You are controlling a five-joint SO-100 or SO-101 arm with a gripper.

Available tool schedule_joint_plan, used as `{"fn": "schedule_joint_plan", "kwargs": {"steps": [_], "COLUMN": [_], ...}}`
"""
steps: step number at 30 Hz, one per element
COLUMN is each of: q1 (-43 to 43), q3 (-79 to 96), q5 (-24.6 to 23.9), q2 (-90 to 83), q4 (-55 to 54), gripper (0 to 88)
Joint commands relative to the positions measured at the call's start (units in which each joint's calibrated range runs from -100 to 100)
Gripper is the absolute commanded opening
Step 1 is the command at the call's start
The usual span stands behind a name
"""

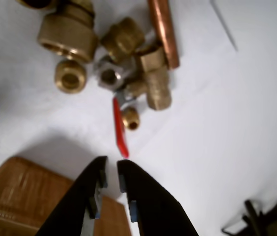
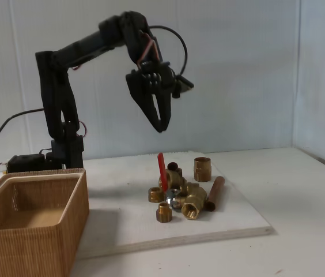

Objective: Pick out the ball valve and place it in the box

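Black end effector (image 1: 112, 164) nearly closed, empty, hovering above ball valve (image 2: 165, 173), touching nothing.

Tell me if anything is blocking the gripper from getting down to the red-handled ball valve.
Nothing visible lies between them. In the fixed view the gripper hangs in open air above the ball valve, whose red lever sticks up free. Small brass fittings and a copper tube crowd its body, though.

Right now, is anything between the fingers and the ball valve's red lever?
No. In the fixed view, open air separates the gripper from the ball valve below.
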Motion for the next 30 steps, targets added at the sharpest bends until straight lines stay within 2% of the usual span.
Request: {"fn": "schedule_joint_plan", "kwargs": {"steps": [1, 8, 30], "q1": [0.3, 0.5, -0.1], "q3": [-1.0, -1.3, -0.5], "q5": [0.1, 0.0, -0.1], "q2": [4.6, 13.1, 20.1], "q4": [-1.2, -7.3, -11.3], "gripper": [1.3, 1.3, 1.4]}}
